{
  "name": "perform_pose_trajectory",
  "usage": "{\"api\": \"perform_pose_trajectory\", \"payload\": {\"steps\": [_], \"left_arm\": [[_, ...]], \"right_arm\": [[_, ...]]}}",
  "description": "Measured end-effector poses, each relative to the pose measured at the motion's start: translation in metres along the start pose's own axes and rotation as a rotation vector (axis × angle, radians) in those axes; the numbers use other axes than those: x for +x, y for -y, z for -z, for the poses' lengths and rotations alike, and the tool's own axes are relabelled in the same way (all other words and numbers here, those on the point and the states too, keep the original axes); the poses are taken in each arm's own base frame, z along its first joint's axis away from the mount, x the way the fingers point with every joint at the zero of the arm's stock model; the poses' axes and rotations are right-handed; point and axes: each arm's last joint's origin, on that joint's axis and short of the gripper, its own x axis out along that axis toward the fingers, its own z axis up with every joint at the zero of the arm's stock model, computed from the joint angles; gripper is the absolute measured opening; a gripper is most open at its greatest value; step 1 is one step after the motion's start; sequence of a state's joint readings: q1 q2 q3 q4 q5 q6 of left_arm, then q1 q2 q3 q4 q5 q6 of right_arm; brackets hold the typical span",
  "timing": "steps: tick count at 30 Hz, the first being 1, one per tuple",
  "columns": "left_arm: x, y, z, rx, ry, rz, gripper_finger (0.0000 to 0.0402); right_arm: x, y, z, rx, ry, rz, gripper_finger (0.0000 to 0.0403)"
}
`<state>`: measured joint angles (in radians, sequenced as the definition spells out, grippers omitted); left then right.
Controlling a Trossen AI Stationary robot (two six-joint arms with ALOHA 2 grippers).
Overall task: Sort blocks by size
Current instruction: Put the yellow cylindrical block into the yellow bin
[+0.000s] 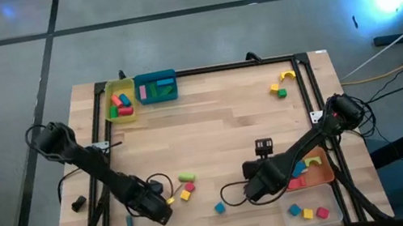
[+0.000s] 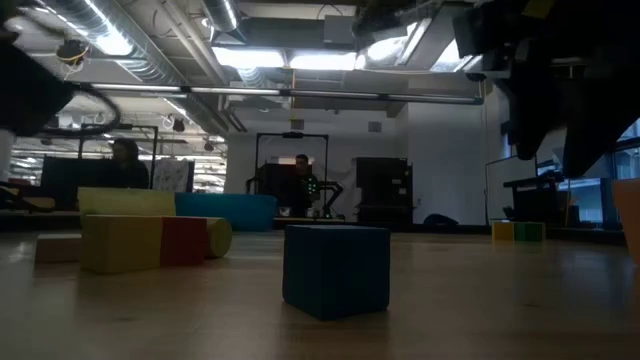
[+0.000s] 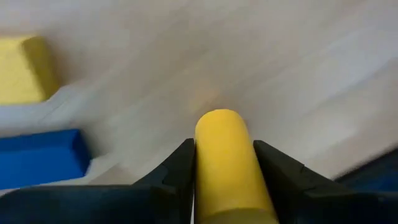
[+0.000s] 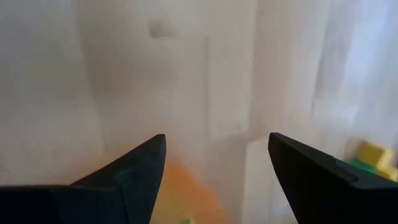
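My left gripper [image 1: 162, 208] is low at the near left of the table, shut on a yellow cylinder block [image 3: 227, 168]. A yellow block [image 3: 22, 68] and a blue bar [image 3: 40, 155] lie beside it. Green, red and yellow blocks [image 1: 187, 186] lie loose just right of it, and a blue cube [image 1: 220, 208] rests flat on the table near the front. My right gripper [image 1: 254, 190] hangs open over bare wood at the near right, with nothing between its fingers [image 4: 143, 168]. My left gripper pinches the yellow cylinder by its two curved long sides [image 3: 202, 162] between both fingers. The fingers come steeply from above and lie along it. Its rounded far end [image 3: 217, 118] sticks out past the fingertips, close to the tabletop; whether it is lifted does not show.
A yellow tray [image 1: 121, 102] and a teal tray [image 1: 156, 88] with blocks stand at the far left. An orange tray [image 1: 316, 169] and a clear tray [image 1: 312, 211] with blocks sit at the near right. A yellow arch [image 1: 287, 75] and small blocks [image 1: 278, 90] lie far right.
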<state>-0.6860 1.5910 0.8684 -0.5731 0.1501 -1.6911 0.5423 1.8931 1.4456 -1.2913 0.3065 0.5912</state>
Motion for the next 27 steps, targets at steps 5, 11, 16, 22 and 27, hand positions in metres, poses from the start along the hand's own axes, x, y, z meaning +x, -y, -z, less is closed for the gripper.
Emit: {"api": "perform_pose_trajectory", "payload": {"steps": [5,11,16,22,27], "left_arm": [[-0.02,0.006,-0.02,0.062,0.076,0.116,0.0119],[-0.069,-0.004,-0.061,0.136,0.325,0.206,0.0119],[-0.121,-0.045,-0.099,0.139,0.598,0.085,0.0119],[-0.168,-0.11,-0.127,-0.011,0.878,-0.226,0.0119],[-0.186,-0.142,-0.146,-0.133,0.998,-0.447,0.0119]], "right_arm": [[-0.001,-0.007,-0.011,-0.112,0.115,-0.071,0.0285],[-0.003,-0.014,-0.021,-0.239,0.229,-0.117,0.0285],[-0.005,-0.016,-0.025,-0.318,0.277,-0.124,0.0285],[-0.005,-0.017,-0.028,-0.315,0.302,-0.133,0.0285],[-0.008,-0.02,-0.034,-0.292,0.379,-0.162,0.0285]]}}
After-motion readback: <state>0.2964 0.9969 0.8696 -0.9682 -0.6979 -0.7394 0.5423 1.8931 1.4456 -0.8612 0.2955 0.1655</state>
